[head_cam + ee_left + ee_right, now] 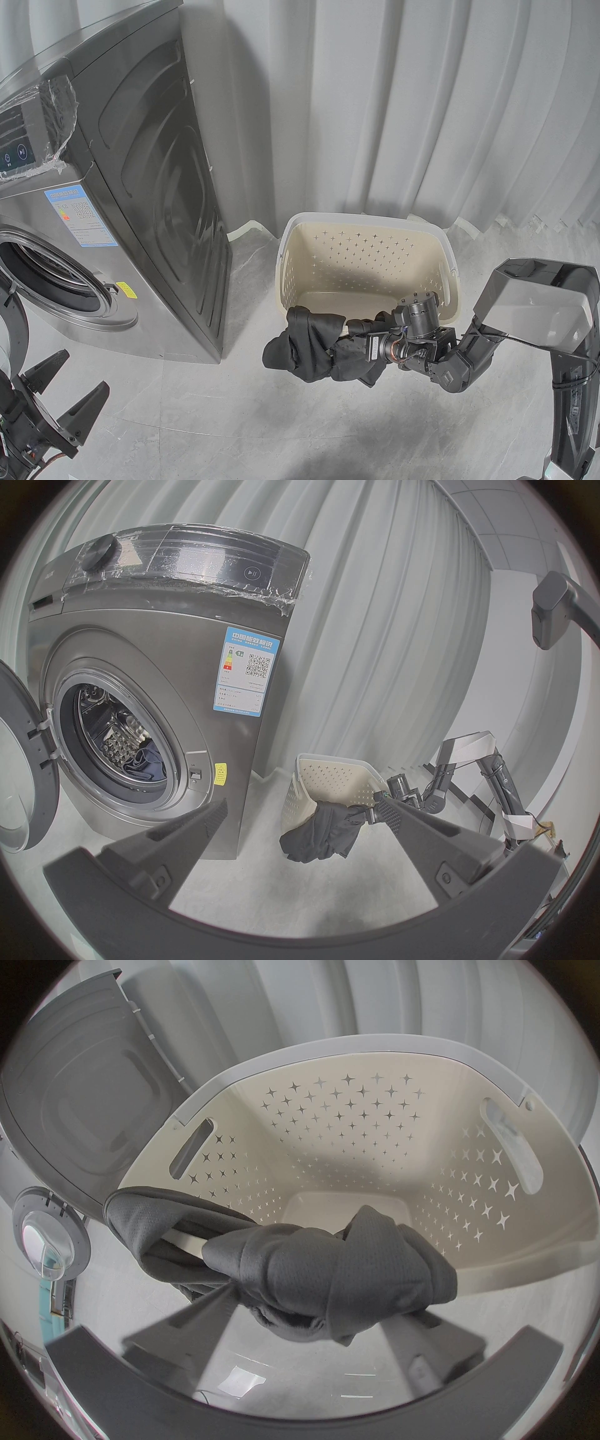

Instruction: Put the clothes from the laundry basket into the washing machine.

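Note:
A dark grey garment (312,347) hangs outside the front rim of the cream laundry basket (369,225), just above the floor. My right gripper (361,335) is closing on it, and bunched cloth (325,1272) covers the fingertips. Past the cloth, the basket's (375,1147) inside looks bare. The grey washing machine (144,187) stands to the left with its door (22,774) swung open. A dark blue cloth (145,764) lies in its drum. My left gripper (67,389) hangs low in front of the machine, open and holding nothing.
White curtains (406,106) close off the back behind the basket and machine. Pale tiled floor (262,412) lies open between the machine's front and the basket. The open door juts out on the machine's far side from the basket.

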Controlling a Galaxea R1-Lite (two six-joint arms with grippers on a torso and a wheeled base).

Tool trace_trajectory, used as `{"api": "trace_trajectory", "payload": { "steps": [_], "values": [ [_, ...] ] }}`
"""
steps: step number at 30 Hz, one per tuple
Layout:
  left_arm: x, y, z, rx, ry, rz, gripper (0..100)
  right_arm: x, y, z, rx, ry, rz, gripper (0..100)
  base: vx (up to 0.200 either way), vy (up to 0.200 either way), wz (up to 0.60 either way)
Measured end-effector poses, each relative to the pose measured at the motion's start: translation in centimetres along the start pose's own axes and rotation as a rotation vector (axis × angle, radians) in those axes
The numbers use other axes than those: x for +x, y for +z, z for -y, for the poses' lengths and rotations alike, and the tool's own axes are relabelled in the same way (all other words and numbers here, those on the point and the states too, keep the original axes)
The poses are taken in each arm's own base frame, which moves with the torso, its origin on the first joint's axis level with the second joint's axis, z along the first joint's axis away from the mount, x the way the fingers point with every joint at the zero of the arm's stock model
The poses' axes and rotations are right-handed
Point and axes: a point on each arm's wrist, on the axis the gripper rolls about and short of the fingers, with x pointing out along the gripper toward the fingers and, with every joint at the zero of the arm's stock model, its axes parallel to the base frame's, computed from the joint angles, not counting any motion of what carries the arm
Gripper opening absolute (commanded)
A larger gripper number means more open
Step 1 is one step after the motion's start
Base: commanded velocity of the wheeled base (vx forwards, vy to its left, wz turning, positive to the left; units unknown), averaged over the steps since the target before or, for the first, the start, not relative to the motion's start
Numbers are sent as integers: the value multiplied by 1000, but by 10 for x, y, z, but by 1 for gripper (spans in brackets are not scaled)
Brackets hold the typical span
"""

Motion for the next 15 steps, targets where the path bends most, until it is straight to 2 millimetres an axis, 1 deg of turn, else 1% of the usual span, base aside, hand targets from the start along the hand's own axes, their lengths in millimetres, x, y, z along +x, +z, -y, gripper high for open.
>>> {"api": "trace_trajectory", "payload": {
  "steps": [5, 8, 12, 15],
  "values": [
    [0, 0, 0, -1, 0, 3, 100, 0, -1, 1, 5, -2, 0, 0, 0, 0, 0],
    [0, 1, 0, -1, 0, 4, 100, -4, -1, 1, 7, -2, -2, 0, 0, 0, 0],
    [0, 1, 0, -1, -1, 5, 100, -18, 4, 0, 6, 3, 4, 0, 0, 0, 0],
    [-1, 1, 0, -2, -2, 6, 100, -34, 12, -2, 6, 11, 24, 0, 0, 0, 0]
  ]
}}
